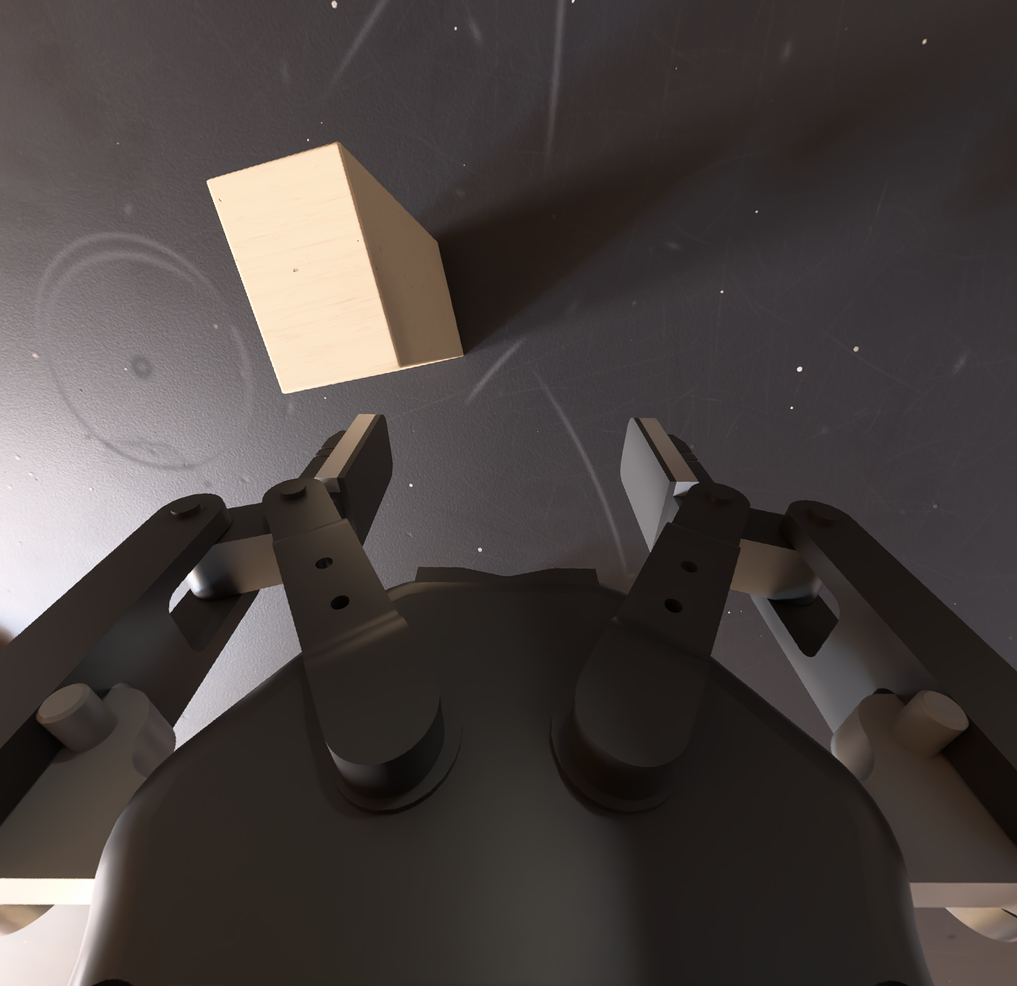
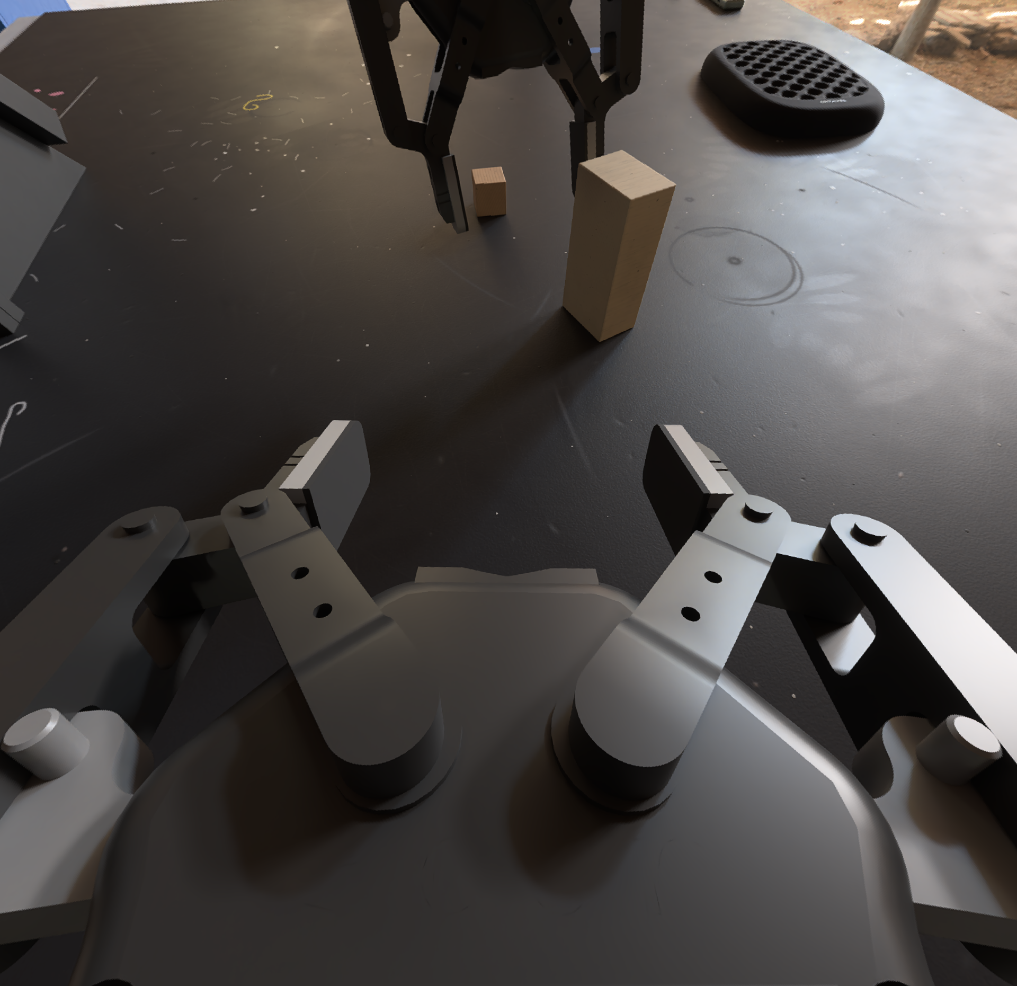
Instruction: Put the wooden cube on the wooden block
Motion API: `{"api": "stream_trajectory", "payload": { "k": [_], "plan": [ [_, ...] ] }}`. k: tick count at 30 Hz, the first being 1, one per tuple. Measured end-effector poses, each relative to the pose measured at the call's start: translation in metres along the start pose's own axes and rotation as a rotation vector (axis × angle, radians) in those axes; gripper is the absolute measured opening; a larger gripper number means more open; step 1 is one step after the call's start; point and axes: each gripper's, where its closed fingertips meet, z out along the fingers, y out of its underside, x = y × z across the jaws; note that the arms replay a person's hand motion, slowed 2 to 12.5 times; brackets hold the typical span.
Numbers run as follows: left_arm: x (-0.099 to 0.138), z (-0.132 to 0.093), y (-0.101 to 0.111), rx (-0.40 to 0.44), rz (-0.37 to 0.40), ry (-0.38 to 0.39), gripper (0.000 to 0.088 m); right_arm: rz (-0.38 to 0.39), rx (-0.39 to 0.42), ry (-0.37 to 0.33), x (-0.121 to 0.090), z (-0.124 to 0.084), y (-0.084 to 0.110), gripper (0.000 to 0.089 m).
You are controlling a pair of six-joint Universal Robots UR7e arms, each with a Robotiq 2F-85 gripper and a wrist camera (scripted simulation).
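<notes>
Wooden cube [image 2: 489, 191]: small, rigid, judged light, best gripped across opposite flat faces; left gripper [image 1: 505, 453] and right gripper [image 2: 505, 464] both held apart, empty.

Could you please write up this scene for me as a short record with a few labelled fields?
Surface: dark scratched table
Block: tall wooden block, upright
Cube: small wooden cube, on the table beside the block, apart from it
Left gripper: open, empty, above the table
Right gripper: open, empty
Clutter: perforated black pad, far corner
</notes>
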Motion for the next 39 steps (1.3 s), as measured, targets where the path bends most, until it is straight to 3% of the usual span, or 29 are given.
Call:
{"api": "stream_trajectory", "payload": {
  "k": [26,39],
  "plan": [
    [-0.003,0.018,0.009,-0.124,0.005,0.026,0.0662,-0.004,0.000,0.005,-0.002,-0.008,0.003,0.0854],
    [-0.005,0.015,0.015,-0.137,-0.032,0.018,0.0603,-0.005,0.014,0.021,-0.001,-0.012,0.002,0.0854]
  ]
}}
